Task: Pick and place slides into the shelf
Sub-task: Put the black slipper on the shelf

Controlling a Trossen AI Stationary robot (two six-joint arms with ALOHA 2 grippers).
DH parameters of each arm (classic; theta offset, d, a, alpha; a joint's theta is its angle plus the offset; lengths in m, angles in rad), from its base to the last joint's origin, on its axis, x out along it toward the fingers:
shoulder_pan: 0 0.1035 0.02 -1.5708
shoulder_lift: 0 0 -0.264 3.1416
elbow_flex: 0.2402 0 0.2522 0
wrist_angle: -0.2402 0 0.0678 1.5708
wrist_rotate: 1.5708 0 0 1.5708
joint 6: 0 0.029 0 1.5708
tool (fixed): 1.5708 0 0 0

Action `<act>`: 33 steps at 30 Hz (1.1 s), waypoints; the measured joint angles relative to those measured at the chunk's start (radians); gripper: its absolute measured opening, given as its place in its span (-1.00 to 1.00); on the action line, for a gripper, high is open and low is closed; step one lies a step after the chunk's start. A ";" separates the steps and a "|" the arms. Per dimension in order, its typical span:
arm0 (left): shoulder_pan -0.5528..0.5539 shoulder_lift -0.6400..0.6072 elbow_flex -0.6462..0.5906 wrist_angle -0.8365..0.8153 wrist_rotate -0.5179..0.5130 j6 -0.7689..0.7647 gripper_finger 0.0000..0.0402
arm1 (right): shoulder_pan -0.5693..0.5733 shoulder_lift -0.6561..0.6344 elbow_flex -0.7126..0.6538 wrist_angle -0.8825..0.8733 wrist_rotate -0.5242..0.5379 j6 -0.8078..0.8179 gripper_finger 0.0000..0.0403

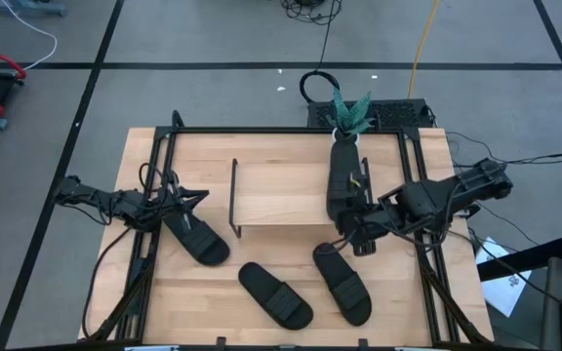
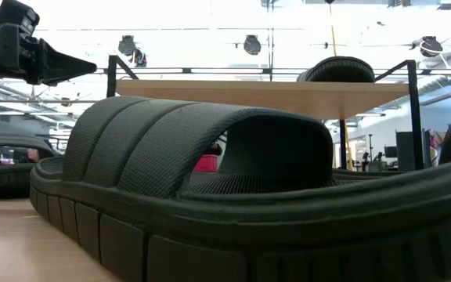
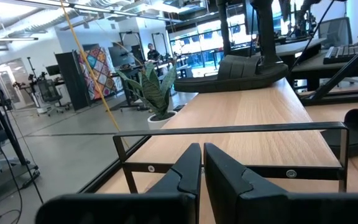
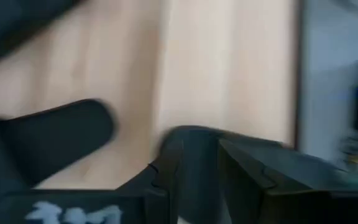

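One slide [image 1: 342, 174] lies on the shelf [image 1: 281, 195] at its right edge, long axis pointing away from the front. The right hand [image 1: 354, 234] sits at its near end; grip unclear. Three slides wait on the counter [image 1: 213, 302]. The left hand [image 1: 169, 200] is closed, empty.

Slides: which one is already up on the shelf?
The slide lying along the shelf's right end, by the right gripper. The other three lie on the table in front.
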 joint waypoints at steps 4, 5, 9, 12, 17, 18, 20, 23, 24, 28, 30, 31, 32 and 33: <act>0.000 0.000 0.000 0.000 0.000 0.000 -0.87 | -0.007 0.010 -0.012 -0.026 0.119 0.034 -0.59; 0.000 0.000 0.000 0.000 0.000 -0.001 -0.87 | -0.005 0.009 -0.030 -0.023 0.167 0.035 -0.59; 0.000 0.000 0.000 0.000 0.000 -0.009 -0.87 | 0.015 0.011 -0.153 -0.015 0.330 0.033 -0.48; 0.000 0.000 0.000 0.000 0.000 -0.010 -0.87 | 0.017 0.012 -0.250 -0.002 0.347 0.054 -0.30; 0.000 0.000 0.000 0.000 0.000 -0.010 -0.87 | 0.017 0.012 -0.356 0.038 0.421 0.083 0.11; 0.000 0.000 0.000 0.000 0.000 -0.010 -0.87 | 0.017 0.012 -0.363 0.040 0.428 0.085 0.19; 0.000 0.000 0.000 0.000 0.000 -0.008 -0.87 | 0.017 0.011 -0.370 0.053 0.454 0.091 0.33; 0.000 0.000 0.000 0.000 0.000 -0.007 -0.87 | 0.019 0.011 -0.372 0.056 0.456 0.113 0.47; 0.000 0.000 0.000 0.000 0.000 -0.007 -0.87 | 0.020 0.011 -0.372 0.055 0.454 0.118 0.49; 0.000 0.000 0.000 0.000 0.000 -0.005 -0.87 | 0.020 0.011 -0.372 0.043 0.477 0.144 0.49; 0.000 0.000 0.000 0.000 0.000 -0.005 -0.87 | 0.018 0.011 -0.372 0.035 0.499 0.160 0.45; 0.000 0.000 0.000 0.000 0.000 -0.005 -0.87 | 0.018 0.011 -0.372 0.036 0.507 0.163 0.43; 0.000 0.000 0.000 0.000 0.000 -0.005 -0.87 | 0.017 0.011 -0.372 0.038 0.513 0.164 0.41; 0.000 0.000 0.000 0.000 0.000 -0.005 -0.87 | 0.017 0.011 -0.372 0.037 0.521 0.163 0.39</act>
